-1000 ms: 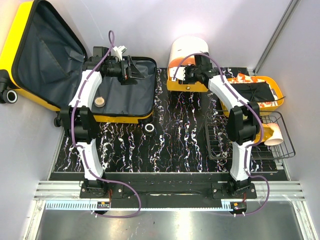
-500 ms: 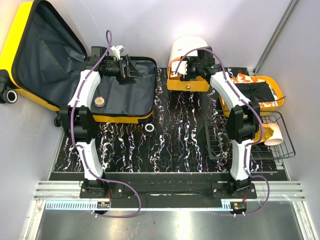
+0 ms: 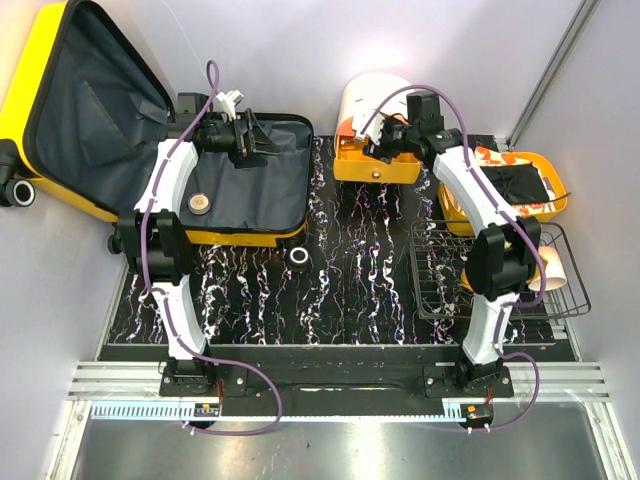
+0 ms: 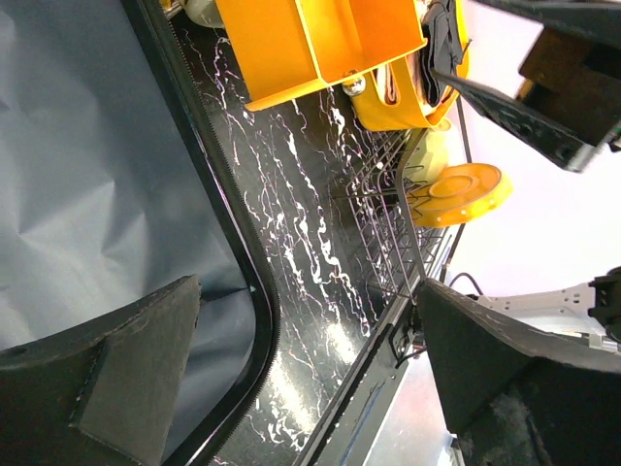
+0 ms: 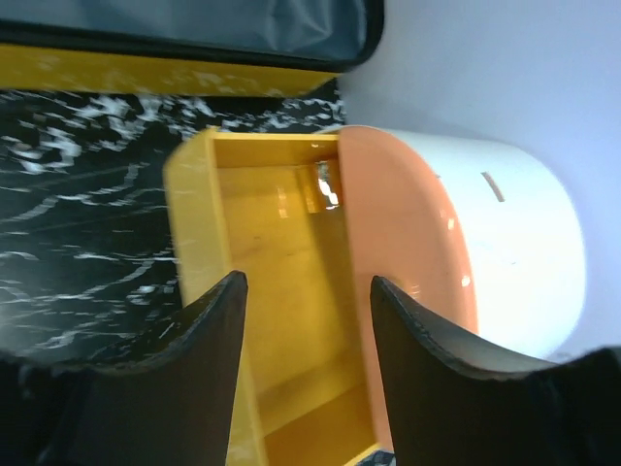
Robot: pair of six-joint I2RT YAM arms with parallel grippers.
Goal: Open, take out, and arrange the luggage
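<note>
**Open suitcase lies under the left arm's reach**

The large glossy yellow hard-shell luggage (image 3: 265, 200) lies open at the far left of the black marbled bench (image 3: 350, 270). Its lid is propped up toward the left wall, and its grey-lined base lies flat, long side running left to right. A small round tan disc (image 3: 200, 204) rests on the lining near the base's left end.

The left claw (image 3: 262, 147) hovers over the base's far right corner, jaws wide apart and holding nothing. The disc lies nearer the arms and to that claw's left.

The right claw (image 3: 378, 150) is well apart from the luggage, over an open yellow box (image 5: 281, 262). Its jaws are spread and empty.

The left arm is clearly the nearer one.
</note>
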